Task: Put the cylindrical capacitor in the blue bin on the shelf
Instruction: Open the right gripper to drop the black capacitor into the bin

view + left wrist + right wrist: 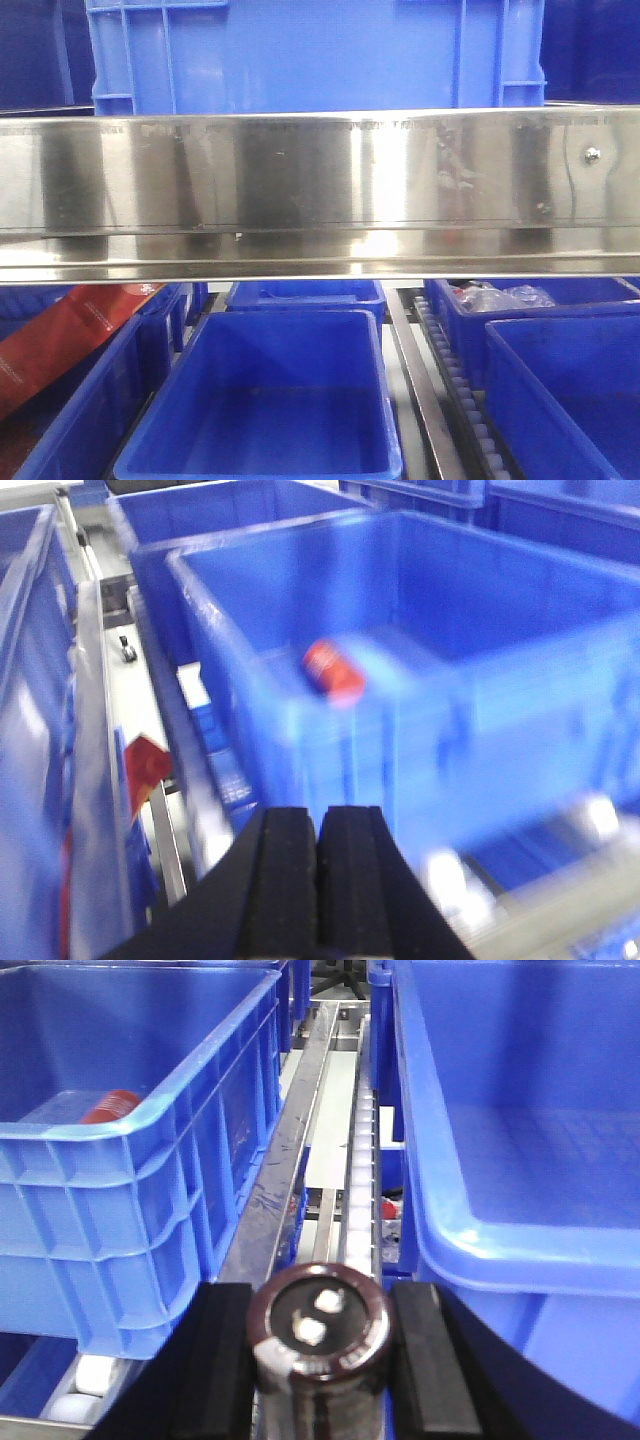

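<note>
Front view: the shelf shows its mirror-like rail above an open blue bin.

Left wrist: the left hand is clenched on nothing, near a blurred red cylinder.

Right wrist: the right hand grasps the cylindrical capacitor over the roller track.

Steel shelf — blue bins; roller tracks between.

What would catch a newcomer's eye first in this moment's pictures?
The mirror-like steel rail of the shelf spans the front view, with blue bins above and below it. In the right wrist view the cylindrical capacitor sits clamped in the right gripper, a roller track running ahead. The blurred left wrist view shows a red can-like object lying in a blue bin.
</note>
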Controlling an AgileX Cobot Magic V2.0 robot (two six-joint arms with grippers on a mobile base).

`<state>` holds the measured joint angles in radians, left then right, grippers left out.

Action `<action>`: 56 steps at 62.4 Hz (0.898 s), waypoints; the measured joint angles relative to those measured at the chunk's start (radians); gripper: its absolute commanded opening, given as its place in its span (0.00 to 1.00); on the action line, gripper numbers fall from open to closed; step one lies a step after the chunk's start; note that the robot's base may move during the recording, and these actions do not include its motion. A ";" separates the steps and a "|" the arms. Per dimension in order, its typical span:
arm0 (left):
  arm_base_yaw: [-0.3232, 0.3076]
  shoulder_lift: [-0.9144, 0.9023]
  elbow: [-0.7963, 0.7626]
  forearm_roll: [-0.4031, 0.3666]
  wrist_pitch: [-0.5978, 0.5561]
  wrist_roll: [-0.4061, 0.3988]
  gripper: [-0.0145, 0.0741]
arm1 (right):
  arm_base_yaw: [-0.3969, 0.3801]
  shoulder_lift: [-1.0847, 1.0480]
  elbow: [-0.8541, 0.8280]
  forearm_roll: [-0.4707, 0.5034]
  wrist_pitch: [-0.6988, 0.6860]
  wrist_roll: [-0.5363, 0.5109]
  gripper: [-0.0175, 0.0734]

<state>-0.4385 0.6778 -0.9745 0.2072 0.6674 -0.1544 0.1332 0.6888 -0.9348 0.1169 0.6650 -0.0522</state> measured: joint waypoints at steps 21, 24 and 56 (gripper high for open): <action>0.000 -0.244 0.188 0.002 -0.006 -0.004 0.04 | 0.129 0.175 -0.229 -0.002 -0.020 -0.040 0.01; 0.000 -0.253 0.196 0.002 -0.006 -0.004 0.04 | 0.151 0.228 -0.289 -0.002 -0.015 -0.057 0.01; 0.000 -0.258 0.201 0.002 -0.008 -0.004 0.04 | 0.350 0.870 -0.929 -0.004 0.149 -0.121 0.01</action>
<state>-0.4385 0.4194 -0.7736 0.2092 0.6596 -0.1582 0.4828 1.5591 -1.8639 0.1133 0.8144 -0.1734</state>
